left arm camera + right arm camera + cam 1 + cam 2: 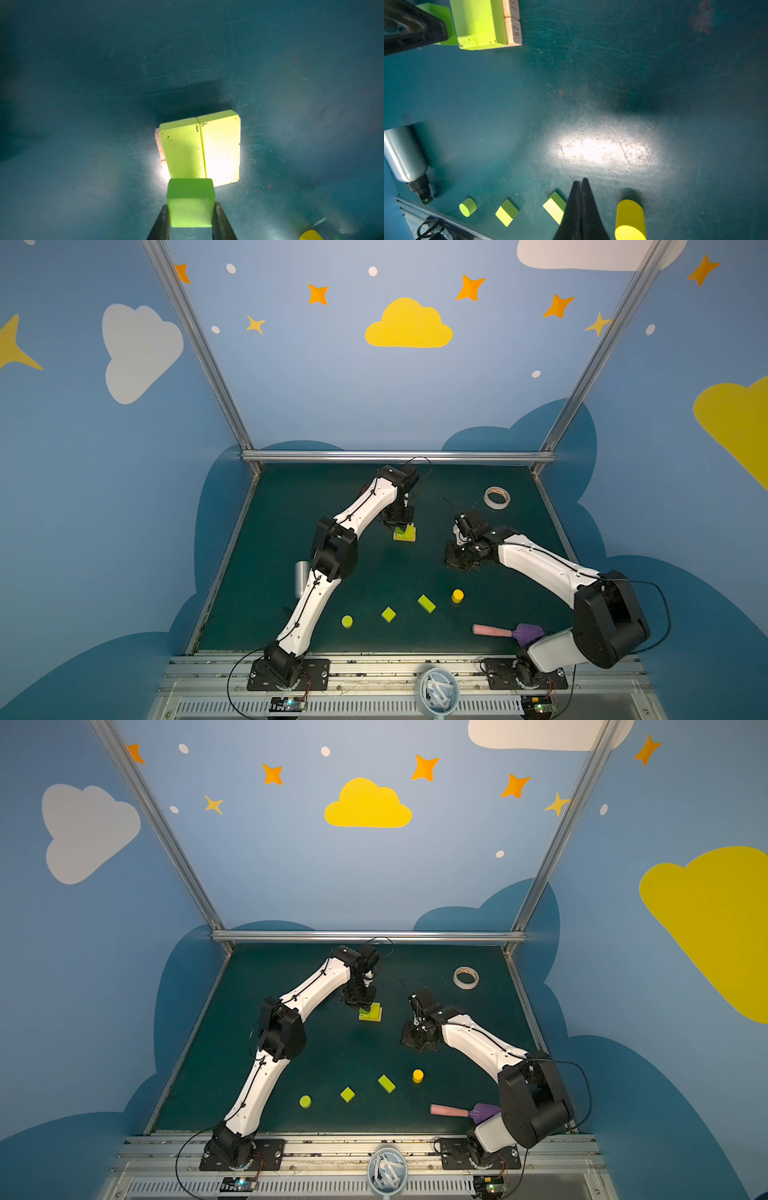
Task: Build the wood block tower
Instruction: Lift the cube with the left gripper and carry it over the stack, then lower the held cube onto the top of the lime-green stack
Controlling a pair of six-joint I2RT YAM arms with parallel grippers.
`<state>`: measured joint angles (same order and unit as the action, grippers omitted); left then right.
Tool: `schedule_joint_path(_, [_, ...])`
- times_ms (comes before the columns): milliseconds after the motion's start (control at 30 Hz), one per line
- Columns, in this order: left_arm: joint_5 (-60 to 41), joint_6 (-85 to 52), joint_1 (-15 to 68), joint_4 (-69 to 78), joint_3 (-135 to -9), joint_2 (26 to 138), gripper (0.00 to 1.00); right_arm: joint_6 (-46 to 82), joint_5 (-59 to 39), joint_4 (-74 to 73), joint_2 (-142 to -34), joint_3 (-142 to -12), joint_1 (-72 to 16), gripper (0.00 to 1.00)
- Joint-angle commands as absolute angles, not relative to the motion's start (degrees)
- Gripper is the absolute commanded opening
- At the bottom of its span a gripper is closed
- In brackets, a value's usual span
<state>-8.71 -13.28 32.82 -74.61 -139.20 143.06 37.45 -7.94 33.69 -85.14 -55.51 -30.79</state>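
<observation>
The tower [405,535] [371,1014] is two lime-green bars [200,147] side by side on tan bars [159,145] [513,25]. My left gripper [190,216] [400,526] is shut on a lime-green cube [190,202], held at one end of those bars; whether it touches them I cannot tell. My right gripper [580,182] [458,561] is shut and empty, low over bare mat to the tower's right. Near the front lie a lime cylinder [347,621] [467,207], a lime cube [388,614] [506,212], a lime bar [427,603] [554,207] and a yellow cylinder [457,595] [630,220].
A white tape roll [496,497] lies at the back right. A pink-handled purple tool [507,631] lies at the front right beside the right arm's base. A silver bottle [301,577] [404,153] lies by the left arm. A bowl [438,691] sits past the front rail.
</observation>
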Motion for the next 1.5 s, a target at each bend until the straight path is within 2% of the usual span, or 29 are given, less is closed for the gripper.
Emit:
schedule_joint_path(0, [-8.46, -13.24, 33.11, -75.67, -140.96, 144.59, 0.26, 37.62, -8.04, 34.62, -84.58, -54.49, -30.59, 0.0])
schedule_joint_path(467, [-6.88, -13.45, 33.22, -75.85, -145.13, 147.54, 0.27, 37.79, -8.47, 34.15, -85.12, -54.23, -30.45, 0.0])
schedule_joint_path(1467, [-6.07, -14.51, 33.26, -76.28, -145.28, 148.54, 0.3, 38.22, -9.25, 33.57, -84.79, -53.79, -30.49, 0.0])
